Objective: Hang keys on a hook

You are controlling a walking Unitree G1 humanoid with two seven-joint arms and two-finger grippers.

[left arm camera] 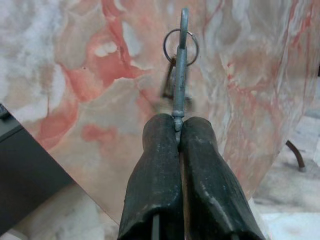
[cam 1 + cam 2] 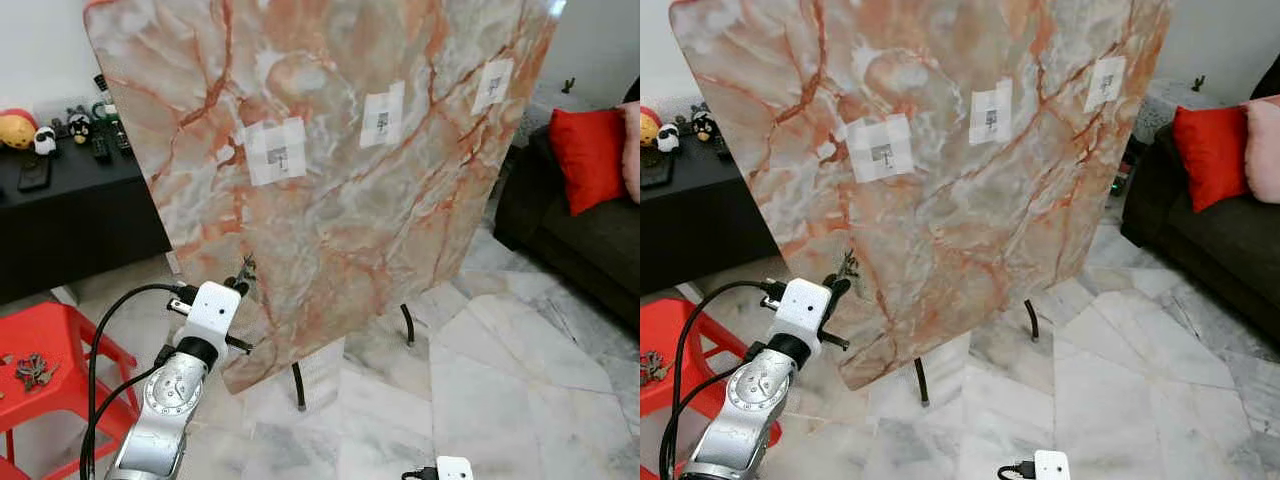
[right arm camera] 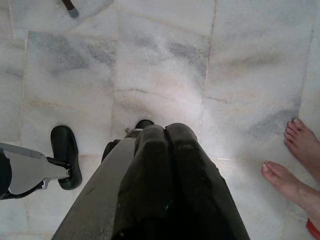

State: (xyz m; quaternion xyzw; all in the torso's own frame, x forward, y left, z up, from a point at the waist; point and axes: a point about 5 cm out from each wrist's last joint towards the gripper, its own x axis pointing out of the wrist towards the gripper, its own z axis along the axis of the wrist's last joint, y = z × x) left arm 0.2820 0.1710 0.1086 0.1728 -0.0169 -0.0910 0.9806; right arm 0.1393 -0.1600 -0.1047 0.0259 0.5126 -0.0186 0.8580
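One key ring [image 1: 180, 46] pinched in left tool [image 1: 178, 131], against marble board [image 2: 330, 150]

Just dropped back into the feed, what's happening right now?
The left gripper has its jaws shut on the keys, holding them up close to the lower part of the tilted marble board. Three taped hooks sit higher on the board; the nearest hook is well above the keys, so nothing is hung yet. The right gripper hangs idle over the marble floor.
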